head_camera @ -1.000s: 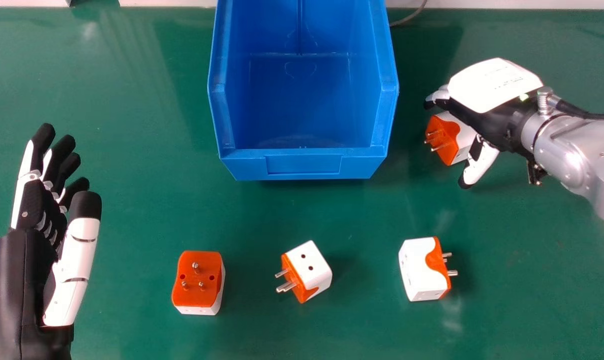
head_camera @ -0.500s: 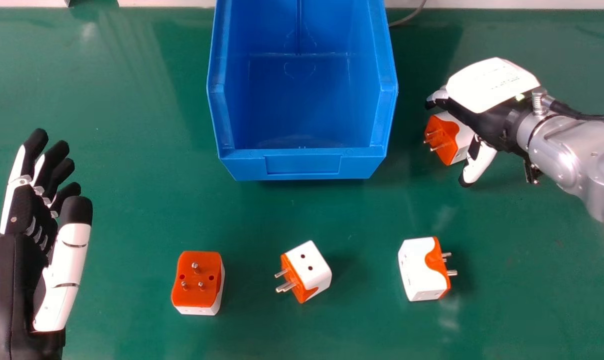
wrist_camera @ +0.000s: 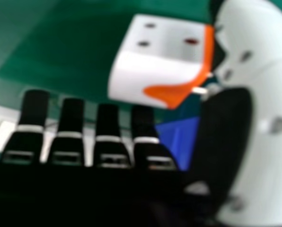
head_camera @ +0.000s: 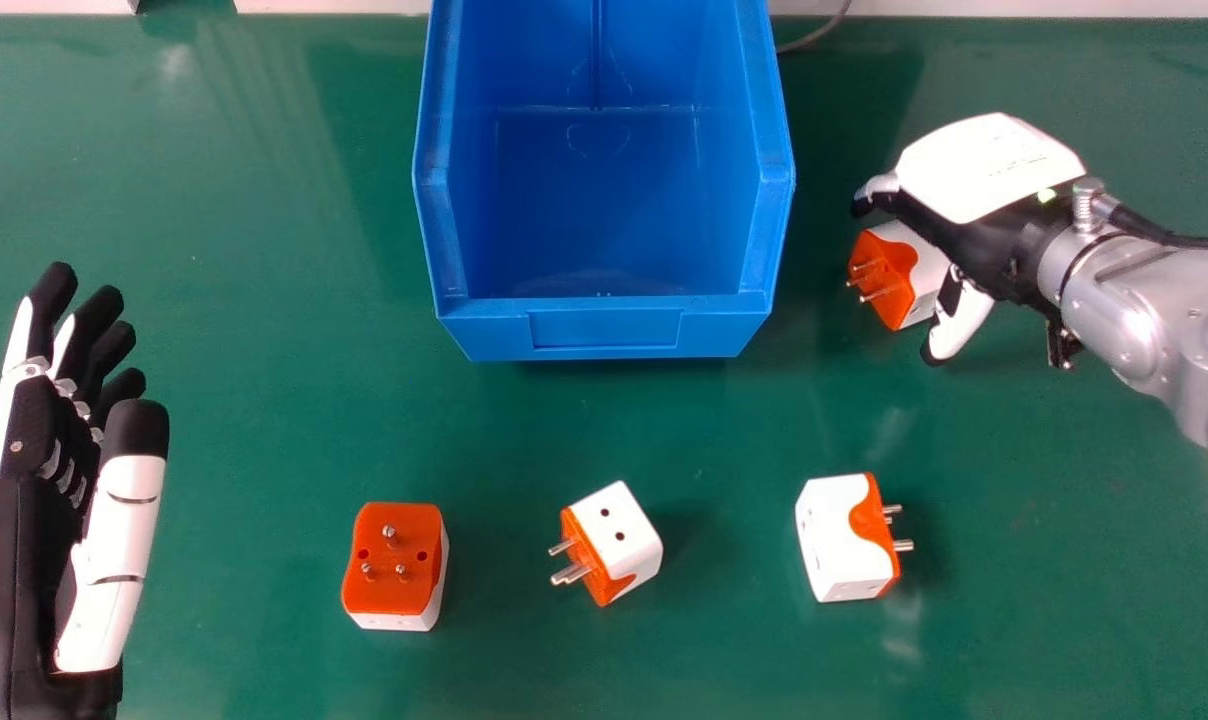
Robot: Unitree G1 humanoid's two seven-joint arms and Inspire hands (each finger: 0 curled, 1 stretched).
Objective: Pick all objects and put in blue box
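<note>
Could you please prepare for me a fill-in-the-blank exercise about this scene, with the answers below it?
1. The colour of the box is ____.
2. The right hand is over the far adapter, on the head view's ____ side of the box.
3. The middle adapter lies in the near row of ____ adapters.
4. The left hand is holding ____.

Missing words: blue; right; three; nothing.

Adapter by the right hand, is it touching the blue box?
Apart. The head view shows it: bare green table lies between the adapter and the right side of the blue box.
</note>
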